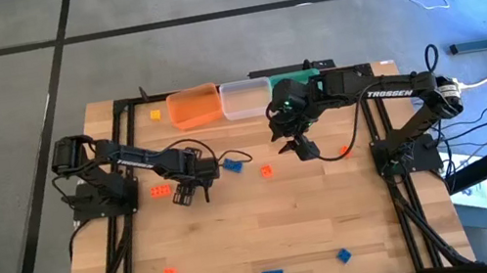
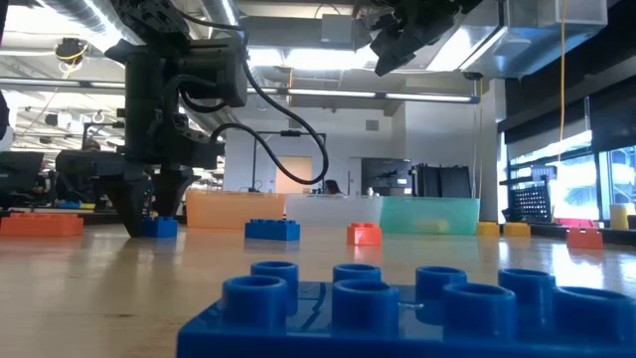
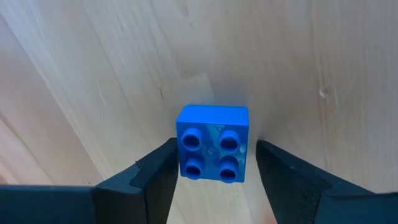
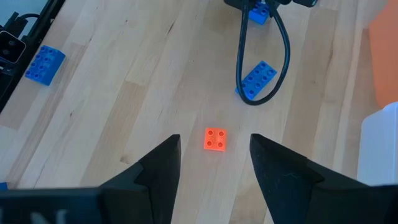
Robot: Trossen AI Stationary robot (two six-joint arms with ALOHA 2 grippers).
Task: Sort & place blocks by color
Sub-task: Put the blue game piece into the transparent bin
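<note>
- Square four-stud brick [image 3: 212, 143]: bright blue, between black fingers [image 3: 152, 180].
- Small square brick [image 4: 215, 139]: orange.
- Long bricks [image 4: 258, 79]: blue.
- Tubs: orange [image 1: 194, 106], clear whitish [image 1: 245, 98], green [image 2: 429, 213].
- Tiny brick [image 1: 156, 115] by the orange tub: yellow.
- Table [image 1: 277, 220]: pale wood grain, black frame.
- Arms and cables: black.

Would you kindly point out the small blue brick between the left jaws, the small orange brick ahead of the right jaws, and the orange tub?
small blue plastic brick [image 3: 211, 144], left wrist view, studded top.
small orange plastic brick [image 4: 215, 139], right wrist view, studded top.
orange plastic tub [image 1: 193, 107], high view, inner floor.
</note>
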